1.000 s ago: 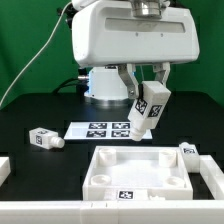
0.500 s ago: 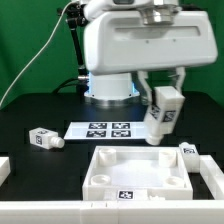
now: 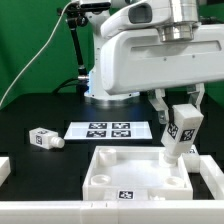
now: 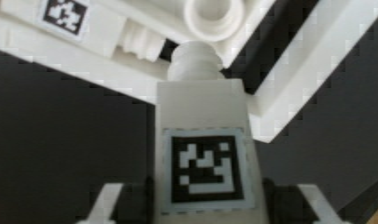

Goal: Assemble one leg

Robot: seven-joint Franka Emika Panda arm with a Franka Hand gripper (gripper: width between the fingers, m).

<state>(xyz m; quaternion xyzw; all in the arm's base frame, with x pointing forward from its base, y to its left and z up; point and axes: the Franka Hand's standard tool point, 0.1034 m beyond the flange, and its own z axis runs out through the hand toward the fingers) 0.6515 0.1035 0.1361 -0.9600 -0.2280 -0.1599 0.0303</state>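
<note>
Over panel [image 3: 150, 190] cnr: leg [image 3: 179, 130] in gripper [image 3: 178, 108]

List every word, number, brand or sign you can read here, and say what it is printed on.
No words, numbers or brands: none readable.
Only square black-and-white marker tags, no text: on the held leg, the loose leg, the marker board and the white panel.

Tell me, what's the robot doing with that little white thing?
The robot's hand holds a leg, slightly tilted, over the near corner of the white panel, on the exterior view's right. In the wrist view its tip points at what looks like a round hole there. Whether it touches yet is unclear. A second leg lies on the table.
</note>
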